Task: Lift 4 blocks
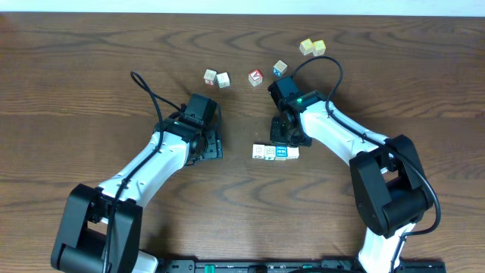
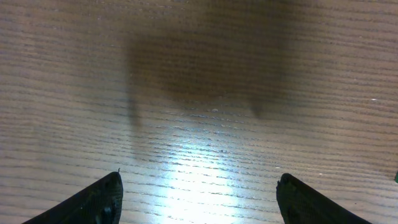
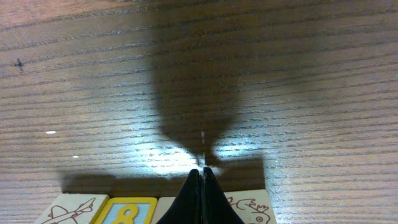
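Note:
Four small blocks (image 1: pixel 276 152) lie side by side in a row at the table's middle. In the right wrist view the row runs along the bottom edge: a cream aeroplane block (image 3: pixel 65 210), a yellow-framed blue block (image 3: pixel 124 211), a cream one partly hidden behind my fingers, and a cream animal block (image 3: pixel 254 207). My right gripper (image 1: pixel 283 142) (image 3: pixel 202 172) is shut with nothing in it, its tips over the row's far edge. My left gripper (image 1: pixel 208 145) (image 2: pixel 199 190) stands open over bare wood to the left of the row, with nothing between its fingers (image 2: pixel 99 202).
Further back lie two pale cubes (image 1: pixel 216 77), a red-faced cube (image 1: pixel 256 76), a blue-faced cube (image 1: pixel 280 69) and a pair of yellow cubes (image 1: pixel 312 47). Black cables loop from both arms. The wooden table (image 1: pixel 91 91) spreads to all sides.

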Robot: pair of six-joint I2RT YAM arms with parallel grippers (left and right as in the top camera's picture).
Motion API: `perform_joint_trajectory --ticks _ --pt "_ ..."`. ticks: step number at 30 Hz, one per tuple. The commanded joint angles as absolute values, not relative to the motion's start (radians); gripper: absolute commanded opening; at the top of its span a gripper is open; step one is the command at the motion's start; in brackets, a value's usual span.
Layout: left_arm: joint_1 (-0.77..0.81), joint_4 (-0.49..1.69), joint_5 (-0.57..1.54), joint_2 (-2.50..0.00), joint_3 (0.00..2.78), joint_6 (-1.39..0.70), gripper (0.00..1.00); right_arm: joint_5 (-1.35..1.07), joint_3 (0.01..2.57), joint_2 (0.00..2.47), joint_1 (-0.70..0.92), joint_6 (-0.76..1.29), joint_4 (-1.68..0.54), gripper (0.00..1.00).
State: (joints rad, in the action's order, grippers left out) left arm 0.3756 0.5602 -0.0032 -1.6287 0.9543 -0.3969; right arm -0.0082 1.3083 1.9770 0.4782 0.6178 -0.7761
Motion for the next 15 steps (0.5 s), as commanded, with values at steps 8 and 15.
perform_joint_trajectory --ticks 8,15 --pt "0.373 0.562 -0.016 -1.629 0.945 -0.409 0.79 -0.012 1.322 1.982 0.410 0.612 -0.748 0.01" --pt "0.373 0.562 -0.016 -1.629 0.945 -0.409 0.79 -0.066 1.322 1.982 0.311 0.548 -0.778 0.01"
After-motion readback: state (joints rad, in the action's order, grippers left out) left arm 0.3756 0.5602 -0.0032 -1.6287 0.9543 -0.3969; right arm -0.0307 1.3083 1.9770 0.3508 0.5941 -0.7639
